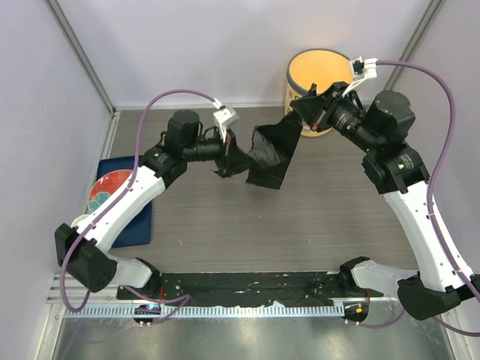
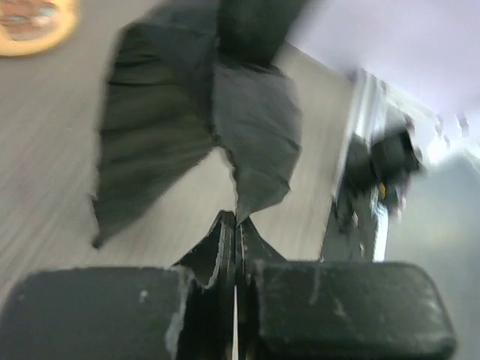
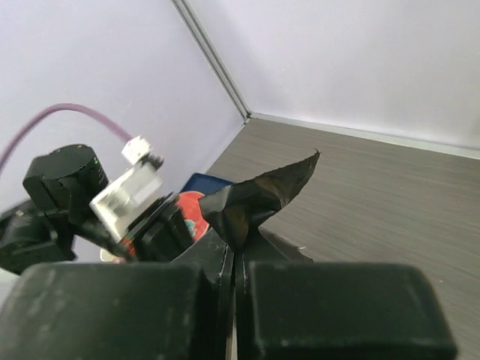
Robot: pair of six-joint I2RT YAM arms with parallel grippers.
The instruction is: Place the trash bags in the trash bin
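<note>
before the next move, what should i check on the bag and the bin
1. left gripper shut on the trash bag: ok
2. right gripper shut on the same bag: ok
3. bag inside the trash bin: not ok, it spans between the grippers, left of the bin
4. bin upright, mouth open: ok
5. bag's lower edge off the table: ok

The trash bag is thin, crinkly black plastic film, faintly glossy; the table is matt grey woodgrain
</note>
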